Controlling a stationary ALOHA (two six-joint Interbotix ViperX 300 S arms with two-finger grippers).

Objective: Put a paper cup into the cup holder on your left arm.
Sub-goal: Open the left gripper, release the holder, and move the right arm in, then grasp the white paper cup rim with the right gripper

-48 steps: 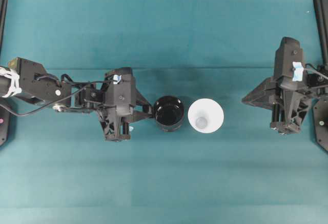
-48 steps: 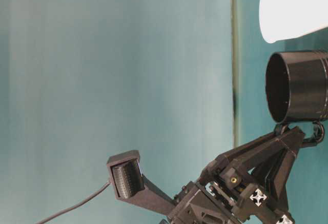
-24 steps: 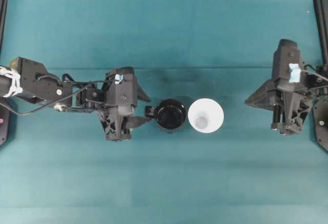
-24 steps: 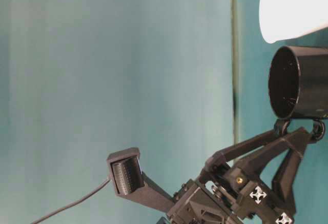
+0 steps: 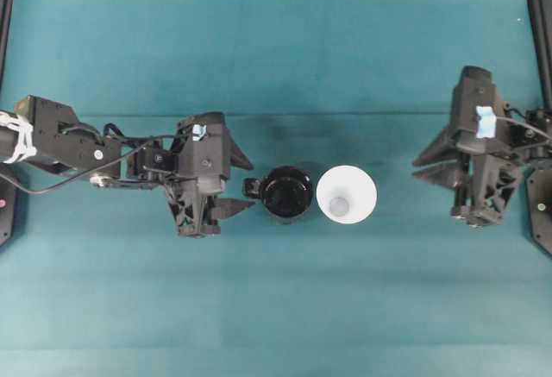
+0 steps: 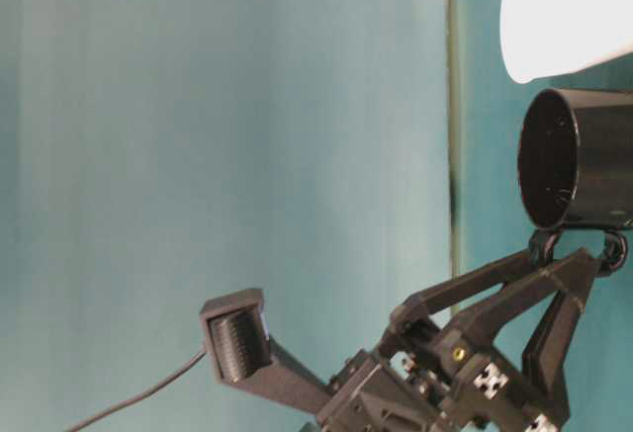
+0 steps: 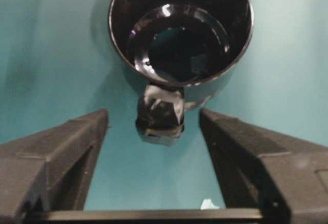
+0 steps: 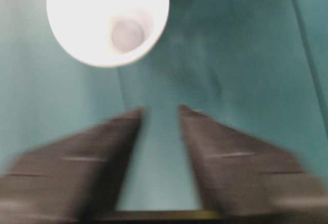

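White paper cup [image 5: 346, 195] stands beside the black cup holder [image 5: 285, 193]; left gripper [image 7: 156, 131] gapes around its lug [image 7: 160, 114]; right gripper [image 8: 160, 112], blurred, seemingly narrowly parted, should approach squarely.

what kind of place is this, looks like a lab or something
Most likely a robot test bench: a teal table with two fixed arms, the left gripper and right gripper, and just a paper cup beside a black cup holder.

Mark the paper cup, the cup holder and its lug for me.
paper cup [image 5: 346, 194]: overhead view, on its inner wall just above the small base.
cup holder [image 5: 285, 193]: overhead view, on its dark interior floor.
lug [image 7: 160, 114]: left wrist view, on the taped block's face.
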